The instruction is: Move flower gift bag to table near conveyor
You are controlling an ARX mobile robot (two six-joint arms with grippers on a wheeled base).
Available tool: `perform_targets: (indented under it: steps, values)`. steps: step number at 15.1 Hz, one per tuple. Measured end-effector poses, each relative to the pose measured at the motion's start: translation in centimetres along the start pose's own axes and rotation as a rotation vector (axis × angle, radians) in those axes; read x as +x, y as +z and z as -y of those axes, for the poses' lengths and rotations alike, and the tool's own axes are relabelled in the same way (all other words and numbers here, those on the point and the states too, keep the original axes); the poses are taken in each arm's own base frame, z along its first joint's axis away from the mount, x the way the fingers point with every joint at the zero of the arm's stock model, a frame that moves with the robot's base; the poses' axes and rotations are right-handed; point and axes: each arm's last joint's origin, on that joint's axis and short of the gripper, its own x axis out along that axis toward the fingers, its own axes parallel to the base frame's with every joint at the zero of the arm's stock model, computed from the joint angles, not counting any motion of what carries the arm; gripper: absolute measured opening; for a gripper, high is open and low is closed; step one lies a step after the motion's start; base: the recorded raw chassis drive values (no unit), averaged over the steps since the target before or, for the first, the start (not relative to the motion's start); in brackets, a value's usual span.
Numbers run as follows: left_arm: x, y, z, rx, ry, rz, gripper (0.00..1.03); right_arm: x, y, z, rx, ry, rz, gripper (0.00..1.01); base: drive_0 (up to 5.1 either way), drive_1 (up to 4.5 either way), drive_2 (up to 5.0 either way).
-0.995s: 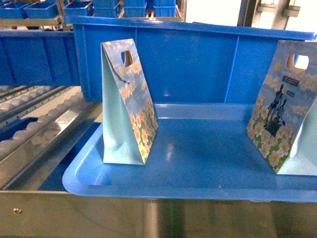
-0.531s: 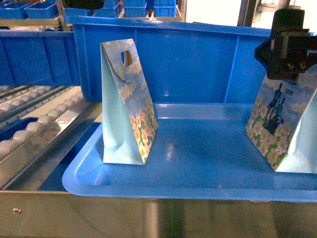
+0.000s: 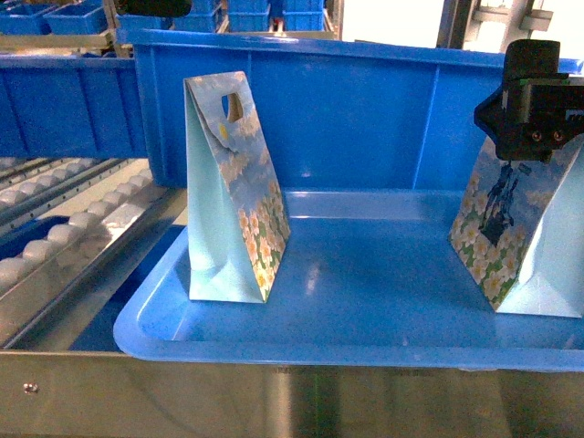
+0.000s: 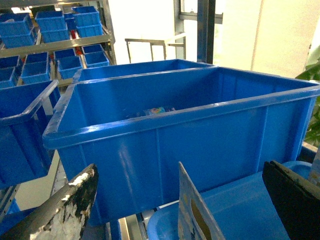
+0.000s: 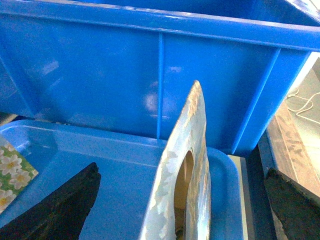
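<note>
With both of my arms poised over the shallow blue tray (image 3: 301,351), I judge that I am at the grasp step, with nothing lifted yet. Two flower gift bags stand upright in that tray: the left bag (image 3: 233,196) and the right bag (image 3: 511,228), well apart, each resting on the tray floor in front of the big blue bin (image 3: 365,119). My right gripper (image 5: 182,195) hangs over the top of the right bag; in the right wrist view its two dark fingers (image 5: 60,210) stand wide apart with the bag's handle edge between them, touching neither that I can see. My left gripper (image 4: 180,210) is spread too, its fingers (image 4: 65,210) clear of the left bag. The conveyor (image 3: 64,246), with its white rollers, runs along the left of the tray. No white tabletop shows in any view, so I cannot say where the drop spot lies.

Next, I think, comes a short descent of the right gripper until the pads flank the handle hole, then a gentle pinch: thin paper will crease or tip if I clamp off-centre.
</note>
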Motion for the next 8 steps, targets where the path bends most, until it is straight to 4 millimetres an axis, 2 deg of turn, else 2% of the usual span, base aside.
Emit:
perform_targets:
  steps: [4,5,8]
  values:
    - [0.0,0.0,0.0,0.0,0.0,0.0,0.98,0.0,-0.7,0.0,0.002,-0.009,-0.018,0.98,0.0,0.0,0.0]
    - [0.0,0.0,0.0,0.001,0.0,0.0,0.98,-0.1,-1.4,-0.1,0.004,-0.009,-0.037,0.9,0.0,0.0,0.0]
    - [0.0,0.0,0.0,0.001,0.0,0.0,0.98,-0.2,-2.2,-0.3,0.005,-0.001,-0.05,0.55,0.0,0.0,0.0]
